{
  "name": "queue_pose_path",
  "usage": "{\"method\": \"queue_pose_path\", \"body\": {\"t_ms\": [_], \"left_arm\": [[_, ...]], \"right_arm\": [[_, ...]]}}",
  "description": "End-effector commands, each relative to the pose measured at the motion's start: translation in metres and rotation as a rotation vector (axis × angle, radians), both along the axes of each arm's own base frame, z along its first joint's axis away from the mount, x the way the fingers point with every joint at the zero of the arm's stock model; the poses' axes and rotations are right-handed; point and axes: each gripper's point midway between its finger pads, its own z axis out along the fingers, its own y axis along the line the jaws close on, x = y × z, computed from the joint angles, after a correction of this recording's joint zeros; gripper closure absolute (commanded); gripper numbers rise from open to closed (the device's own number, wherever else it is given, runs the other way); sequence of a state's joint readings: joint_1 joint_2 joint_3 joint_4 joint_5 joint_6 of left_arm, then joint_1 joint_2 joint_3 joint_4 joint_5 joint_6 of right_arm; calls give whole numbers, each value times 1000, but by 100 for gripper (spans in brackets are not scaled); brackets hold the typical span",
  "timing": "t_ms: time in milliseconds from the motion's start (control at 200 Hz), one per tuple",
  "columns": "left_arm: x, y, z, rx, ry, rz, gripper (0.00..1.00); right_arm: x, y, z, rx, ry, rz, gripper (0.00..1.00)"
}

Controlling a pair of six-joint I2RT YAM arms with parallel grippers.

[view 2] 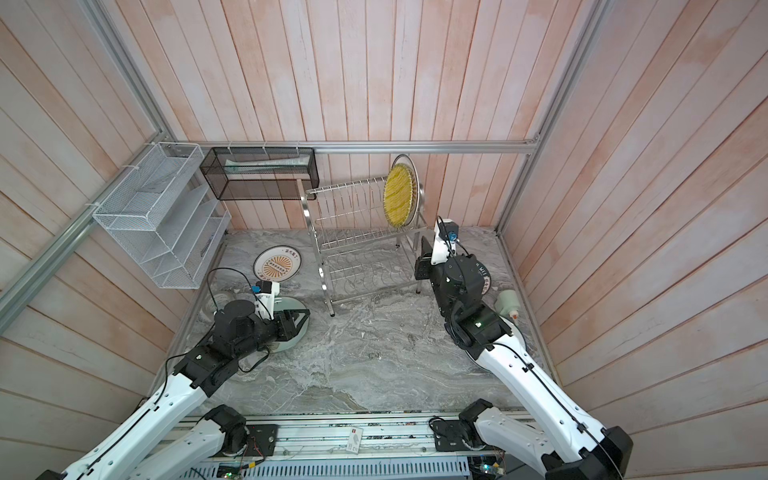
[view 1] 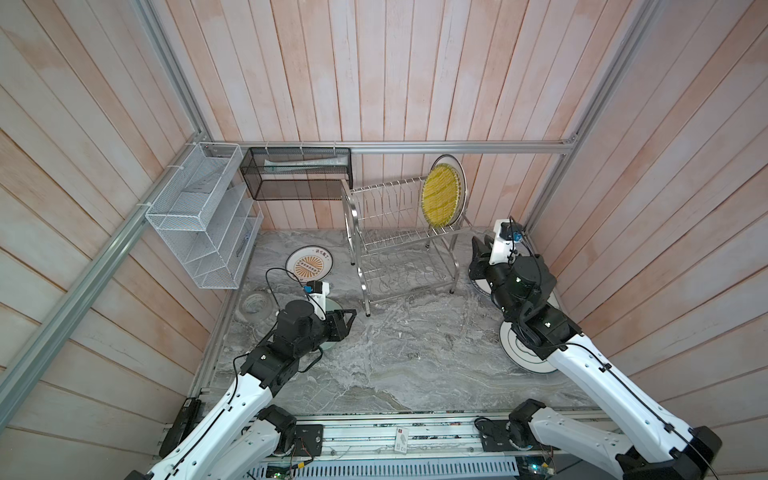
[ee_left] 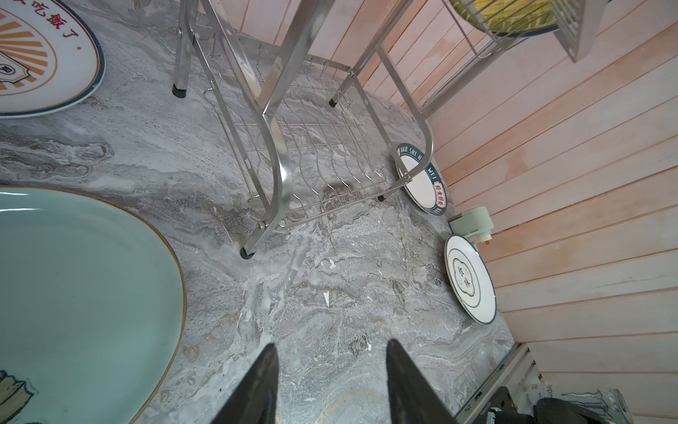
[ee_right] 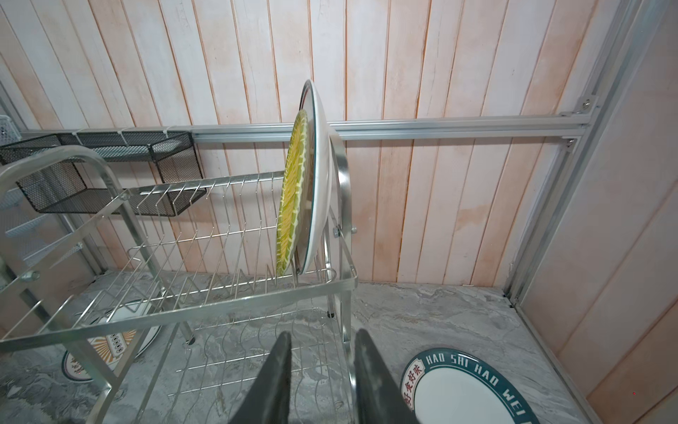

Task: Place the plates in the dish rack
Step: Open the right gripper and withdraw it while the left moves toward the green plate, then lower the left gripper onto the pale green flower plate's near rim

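Note:
The steel dish rack (view 1: pixel 399 245) (view 2: pixel 361 249) stands at the back. Its upper tier holds the yellow woven plate (view 1: pixel 441 195) (ee_right: pixel 293 198) upright, with a white plate (ee_right: pixel 322 172) behind it. A sunburst plate (view 1: pixel 309 262) (ee_left: pixel 36 55) lies flat left of the rack. My left gripper (ee_left: pixel 332 345) (view 1: pixel 351 316) is open and empty, beside the pale green plate (ee_left: pixel 80 293). My right gripper (ee_right: pixel 323 332) (view 1: pixel 478 245) is open and empty by the rack's right end, above the lettered green-rimmed plate (ee_right: pixel 466 389) (ee_left: pixel 422 180). The cloud-outline plate (ee_left: pixel 469 279) lies under the right arm.
A white mesh organizer (view 1: pixel 203 220) and a black mesh basket (view 1: pixel 297 174) hang on the back-left walls. A grey tape roll (view 1: pixel 255 305) lies near the left wall. A pale green dispenser (view 2: pixel 509 303) (ee_left: pixel 471 224) sits by the right wall.

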State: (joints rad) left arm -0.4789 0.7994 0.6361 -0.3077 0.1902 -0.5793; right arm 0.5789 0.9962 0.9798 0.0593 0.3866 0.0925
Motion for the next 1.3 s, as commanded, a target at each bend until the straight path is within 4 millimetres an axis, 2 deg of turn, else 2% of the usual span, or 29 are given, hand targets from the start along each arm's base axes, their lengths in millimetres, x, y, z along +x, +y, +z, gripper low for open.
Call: {"method": "queue_pose_path", "body": {"t_ms": [0, 170, 280, 370, 530, 845, 1090, 1295], "left_arm": [[4, 5, -1, 23, 1, 37, 51], [3, 10, -14, 33, 40, 64, 51], [1, 13, -20, 35, 56, 80, 50], [-5, 17, -36, 39, 107, 99, 50], [-19, 33, -68, 40, 199, 182, 50], [-39, 66, -102, 26, 311, 361, 51], [-37, 80, -121, -13, 394, 447, 51], [-33, 98, -121, -72, 408, 550, 51]], "right_arm": [[-5, 7, -8, 69, 11, 56, 69], [-9, 11, -43, 93, 80, 87, 69], [-12, 11, -59, 121, 109, 91, 69], [-15, 13, -70, 159, 133, 109, 69], [-19, 14, -95, 211, 173, 119, 69], [-19, 31, -142, 282, 292, 179, 69], [-19, 37, -157, 308, 325, 197, 69], [-23, 36, -164, 301, 337, 196, 69]]}}
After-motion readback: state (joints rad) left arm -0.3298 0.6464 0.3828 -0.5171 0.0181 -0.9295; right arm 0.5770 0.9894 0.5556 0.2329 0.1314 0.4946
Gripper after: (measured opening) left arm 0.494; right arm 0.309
